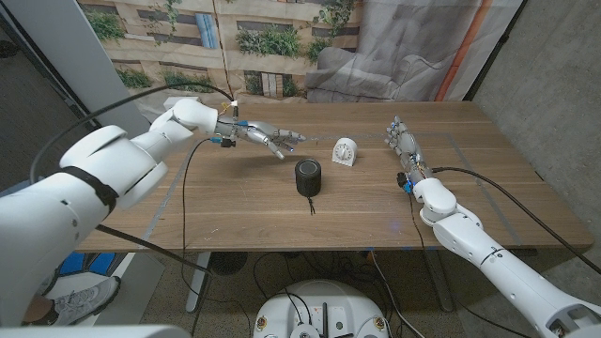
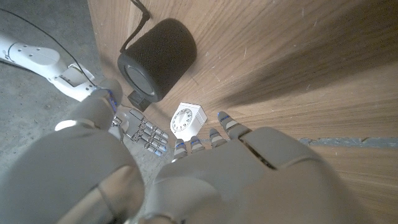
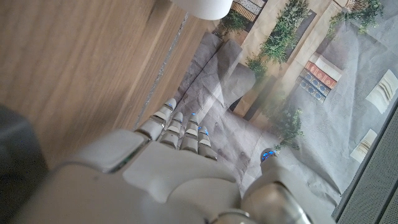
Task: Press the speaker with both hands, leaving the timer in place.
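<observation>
The black cylindrical speaker [image 1: 308, 176] stands near the middle of the table, with the small white timer [image 1: 346, 151] just behind it to the right. My left hand [image 1: 266, 138] hovers behind and to the left of the speaker, fingers stretched out and apart, holding nothing. To the right of the timer, my right hand [image 1: 404, 143] is raised with fingers apart and empty. In the left wrist view the speaker [image 2: 157, 59] and timer [image 2: 188, 119] lie beyond my left hand's fingertips [image 2: 225, 121], and the right hand [image 2: 146, 132] shows farther off. The right wrist view has my right hand [image 3: 186, 162] over bare wood.
A short black cord [image 1: 312, 202] hangs from the speaker toward the front. A thin black cable [image 1: 184, 188] runs across the table's left part from my left arm. Behind the wooden table [image 1: 235, 216] hangs a printed backdrop and grey cloth.
</observation>
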Robot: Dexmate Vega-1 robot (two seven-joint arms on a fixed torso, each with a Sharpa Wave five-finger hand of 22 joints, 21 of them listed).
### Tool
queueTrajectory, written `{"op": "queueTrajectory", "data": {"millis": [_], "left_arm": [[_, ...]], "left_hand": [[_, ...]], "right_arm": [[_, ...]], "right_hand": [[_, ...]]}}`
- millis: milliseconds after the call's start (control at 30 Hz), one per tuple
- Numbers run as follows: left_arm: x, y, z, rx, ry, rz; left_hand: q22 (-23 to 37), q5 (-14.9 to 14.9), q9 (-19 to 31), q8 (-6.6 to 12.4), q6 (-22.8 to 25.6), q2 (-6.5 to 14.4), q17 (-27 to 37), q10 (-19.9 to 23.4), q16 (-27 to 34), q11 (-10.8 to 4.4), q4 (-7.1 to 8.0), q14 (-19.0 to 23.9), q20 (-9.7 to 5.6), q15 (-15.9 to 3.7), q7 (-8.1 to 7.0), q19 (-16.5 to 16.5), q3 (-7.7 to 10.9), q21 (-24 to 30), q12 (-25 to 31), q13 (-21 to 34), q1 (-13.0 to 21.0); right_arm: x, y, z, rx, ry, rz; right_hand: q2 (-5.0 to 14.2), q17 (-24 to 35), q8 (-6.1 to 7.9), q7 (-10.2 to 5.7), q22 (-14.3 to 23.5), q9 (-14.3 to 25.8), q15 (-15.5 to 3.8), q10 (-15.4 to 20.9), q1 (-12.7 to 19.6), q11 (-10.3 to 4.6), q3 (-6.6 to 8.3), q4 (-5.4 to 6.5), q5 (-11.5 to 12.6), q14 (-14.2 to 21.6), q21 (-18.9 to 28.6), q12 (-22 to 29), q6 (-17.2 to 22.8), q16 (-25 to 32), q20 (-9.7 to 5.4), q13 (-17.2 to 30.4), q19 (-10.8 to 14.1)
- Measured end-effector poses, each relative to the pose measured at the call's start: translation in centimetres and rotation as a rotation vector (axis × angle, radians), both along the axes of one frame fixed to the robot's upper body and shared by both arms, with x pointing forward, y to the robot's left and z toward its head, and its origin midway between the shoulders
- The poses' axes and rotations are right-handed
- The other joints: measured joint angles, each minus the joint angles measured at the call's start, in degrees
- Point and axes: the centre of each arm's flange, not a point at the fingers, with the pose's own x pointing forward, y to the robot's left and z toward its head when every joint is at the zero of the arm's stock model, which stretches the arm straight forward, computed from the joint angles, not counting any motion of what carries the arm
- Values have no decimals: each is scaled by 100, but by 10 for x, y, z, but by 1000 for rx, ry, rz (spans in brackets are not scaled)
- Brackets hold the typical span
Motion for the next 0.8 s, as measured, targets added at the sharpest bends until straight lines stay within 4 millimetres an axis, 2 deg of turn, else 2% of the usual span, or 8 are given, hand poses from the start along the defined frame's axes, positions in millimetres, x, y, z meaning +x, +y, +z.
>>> {"op": "queueTrajectory", "data": {"millis": [467,567,633,800], "left_arm": [[-4,-21,10,168,-148,-31],[-4,-24,13,208,-180,-35],[-4,-25,13,223,-195,-37],[-4,-27,14,217,-232,-37]], "left_hand": [[0,0,0,42,-18,-39,0,-20,26,-21,-15,4,0,-3,23,0,-14,0,26,-1,103],[0,0,0,93,64,-42,0,45,63,-85,-15,129,-19,-20,41,85,-15,26,69,-1,191],[0,0,-1,117,86,-38,0,96,71,-91,-15,159,-44,-7,21,107,-14,26,90,0,203],[0,0,-1,117,86,-45,0,106,71,-82,9,207,-52,-20,21,115,-38,26,90,0,257]], "right_arm": [[2,1,0,6,3,-9],[2,0,-1,9,3,-13],[2,0,-2,10,5,-15],[1,1,-6,12,10,-13]], "right_hand": [[1,-2,0,-13,0,0,0,0,-1,0,0,0,0,0,0,0,-14,0,0,0,0],[2,-2,0,-22,0,0,0,0,-2,0,0,0,0,0,0,0,-22,0,0,0,0],[61,-2,0,-22,0,0,0,0,-61,0,0,0,0,0,0,0,-22,0,-1,0,0],[61,-2,0,0,0,0,0,0,-61,0,0,0,0,0,0,0,-44,0,-1,0,0]]}}
